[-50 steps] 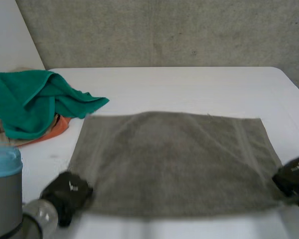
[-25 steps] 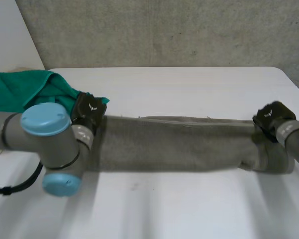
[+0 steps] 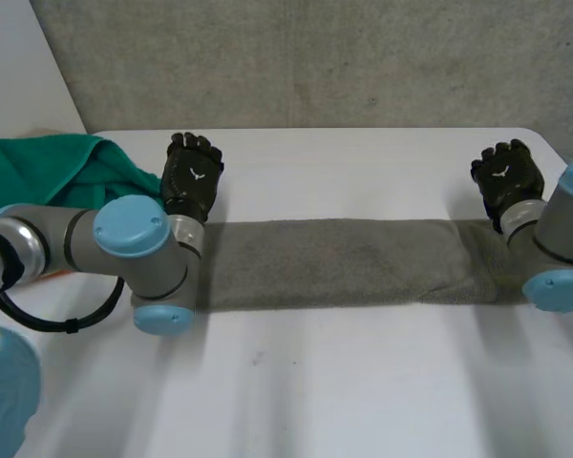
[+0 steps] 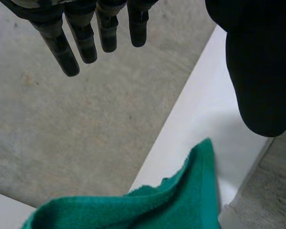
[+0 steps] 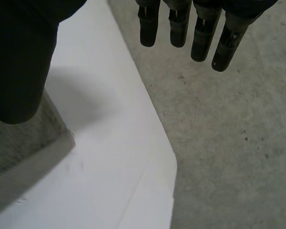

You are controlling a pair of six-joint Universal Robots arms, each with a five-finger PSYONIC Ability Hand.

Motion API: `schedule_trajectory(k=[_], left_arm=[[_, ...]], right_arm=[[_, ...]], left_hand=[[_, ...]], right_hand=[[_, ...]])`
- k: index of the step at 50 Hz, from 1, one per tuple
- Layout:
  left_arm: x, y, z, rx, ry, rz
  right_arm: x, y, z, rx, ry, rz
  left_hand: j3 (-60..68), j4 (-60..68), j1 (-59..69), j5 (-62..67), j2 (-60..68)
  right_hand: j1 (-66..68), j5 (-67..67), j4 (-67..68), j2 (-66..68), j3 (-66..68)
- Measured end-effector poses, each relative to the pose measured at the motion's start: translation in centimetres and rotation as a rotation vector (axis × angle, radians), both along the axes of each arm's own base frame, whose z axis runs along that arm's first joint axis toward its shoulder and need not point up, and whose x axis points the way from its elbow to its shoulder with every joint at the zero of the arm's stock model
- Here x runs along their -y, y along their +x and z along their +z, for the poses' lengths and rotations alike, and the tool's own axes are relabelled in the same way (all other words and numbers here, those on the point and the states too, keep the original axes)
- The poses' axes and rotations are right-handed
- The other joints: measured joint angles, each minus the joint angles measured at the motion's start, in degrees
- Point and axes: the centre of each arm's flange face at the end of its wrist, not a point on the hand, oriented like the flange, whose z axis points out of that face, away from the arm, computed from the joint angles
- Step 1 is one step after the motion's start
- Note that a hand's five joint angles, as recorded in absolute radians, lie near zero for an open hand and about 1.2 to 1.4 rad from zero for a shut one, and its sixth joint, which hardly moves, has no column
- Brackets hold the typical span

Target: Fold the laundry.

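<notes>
The grey towel (image 3: 353,262) lies folded into a long narrow band across the white table (image 3: 363,382). The left hand (image 3: 193,176) hovers just past the band's left end, near the crumpled green towel (image 3: 48,172), its fingers (image 4: 86,38) straight and spread, holding nothing. The right hand (image 3: 504,179) hovers past the right end, fingers (image 5: 200,33) likewise straight and empty.

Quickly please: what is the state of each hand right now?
Left hand: open, holding nothing.
Right hand: open, holding nothing.
</notes>
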Motion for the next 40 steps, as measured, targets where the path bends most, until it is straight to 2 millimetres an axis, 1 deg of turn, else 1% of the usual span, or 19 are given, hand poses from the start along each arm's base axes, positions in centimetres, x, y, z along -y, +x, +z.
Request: schedule_trajectory(k=[1, 2, 6, 7, 10, 11, 14, 17, 21, 23, 25, 26, 27, 29, 30, 32, 35, 36, 40], left_arm=[[-0.8, 0.1, 0.6, -0.005, -0.003, -0.006], [-1.2, 0.1, 0.8, -0.006, -0.001, -0.009], [-3.1, 0.5, 1.3, -0.001, 0.019, -0.022], [-3.4, 0.5, 1.3, 0.001, 0.023, -0.024], [-4.3, 0.7, 1.4, 0.006, 0.038, -0.031], [-5.0, 0.9, 1.3, 0.009, 0.052, -0.037], [-6.2, 1.2, 1.0, 0.014, 0.078, -0.047], [-7.0, 1.5, 0.7, 0.014, 0.1, -0.052], [-7.3, 1.7, 0.5, 0.009, 0.113, -0.052], [-7.3, 1.7, 0.5, 0.006, 0.115, -0.05], [-7.2, 1.8, 0.5, 0.003, 0.116, -0.047], [-7.1, 1.8, 0.5, 0.001, 0.115, -0.046], [-7.1, 1.8, 0.6, 0.0, 0.114, -0.045], [-7.1, 1.8, 0.6, -0.001, 0.113, -0.044], [-7.1, 1.9, 0.7, -0.002, 0.111, -0.043], [-7.2, 1.9, 0.9, -0.003, 0.11, -0.042], [-7.2, 1.9, 1.0, -0.002, 0.11, -0.041], [-7.3, 2.0, 1.2, -0.003, 0.109, -0.041], [-7.7, 2.3, 1.8, -0.005, 0.105, -0.042]], right_arm=[[-1.0, -0.2, 1.3, 0.06, 0.027, -0.003], [-1.6, -0.3, 2.1, 0.091, 0.043, -0.002], [-4.3, -1.1, 4.2, 0.201, 0.149, 0.013], [-4.7, -1.3, 4.5, 0.215, 0.169, 0.015], [-6.1, -2.1, 4.4, 0.248, 0.26, 0.014], [-6.8, -2.7, 4.1, 0.262, 0.319, 0.008], [-8.0, -3.8, 3.1, 0.279, 0.413, -0.007], [-8.5, -4.5, 2.0, 0.281, 0.459, -0.018], [-8.5, -4.9, 0.7, 0.262, 0.455, -0.02], [-8.4, -4.9, 0.2, 0.251, 0.446, -0.019], [-8.1, -5.0, -0.9, 0.225, 0.428, -0.015], [-8.0, -5.0, -1.4, 0.21, 0.421, -0.013], [-7.8, -5.0, -1.7, 0.202, 0.417, -0.012], [-7.7, -5.0, -1.9, 0.195, 0.414, -0.011], [-7.3, -5.3, -2.4, 0.17, 0.403, -0.016], [-6.9, -5.8, -2.6, 0.149, 0.39, -0.034], [-6.6, -6.6, -2.4, 0.134, 0.372, -0.057], [-6.1, -7.5, -1.8, 0.122, 0.343, -0.084], [-5.1, -9.9, 0.2, 0.085, 0.262, -0.143]], left_hand=[[0.0, 0.0, 0.0, 0.0, 0.0], [0.0, 0.0, 0.0, 0.0, 0.0], [0.0, 0.0, 0.0, 0.0, 0.0], [0.0, 0.0, 0.0, 0.0, 0.0], [0.0, 0.0, 0.0, 0.0, 0.0], [0.0, 0.0, 0.0, 0.0, 0.0], [0.0, 0.0, 0.0, 0.0, 0.0], [0.0, 0.0, 0.0, 0.0, 0.0], [0.0, 0.0, 0.0, 0.0, 0.0], [0.0, 0.0, 0.0, 0.0, 0.0], [0.0, 0.0, 0.0, 0.0, 0.0], [0.0, 0.0, 0.0, 0.0, 0.0], [0.0, 0.0, 0.0, 0.0, 0.0], [0.0, 0.0, 0.0, 0.0, 0.0], [0.0, 0.0, 0.0, 0.0, 0.0], [0.0, 0.0, 0.0, 0.0, 0.0], [0.0, 0.0, 0.0, 0.0, 0.0], [0.0, 0.0, 0.0, 0.0, 0.0], [0.0, 0.0, 0.0, 0.0, 0.0]], right_hand=[[0.0, 0.0, 0.0, 0.0, 0.0], [0.0, 0.0, 0.0, 0.0, 0.0], [0.0, 0.0, 0.0, 0.0, 0.0], [0.0, 0.0, 0.0, 0.0, 0.0], [0.0, 0.0, 0.0, 0.0, 0.0], [0.0, 0.0, 0.0, 0.0, 0.0], [0.0, 0.0, 0.0, 0.0, 0.0], [0.1, 0.0, 0.1, 0.2, 0.2], [3.9, 4.5, 4.5, 5.5, 5.7], [3.9, 4.5, 4.5, 5.5, 5.7], [11.1, 11.5, 12.5, 12.9, 13.8], [19.3, 21.1, 22.6, 23.4, 23.8], [24.1, 25.9, 27.5, 29.2, 29.3], [26.9, 28.6, 30.3, 32.4, 31.6], [41.4, 45.6, 48.1, 50.1, 50.0], [44.1, 51.5, 54.1, 54.8, 54.9], [44.1, 51.9, 54.6, 54.8, 55.1], [44.1, 51.9, 54.6, 54.8, 55.1], [44.1, 51.9, 54.7, 54.8, 55.1]])
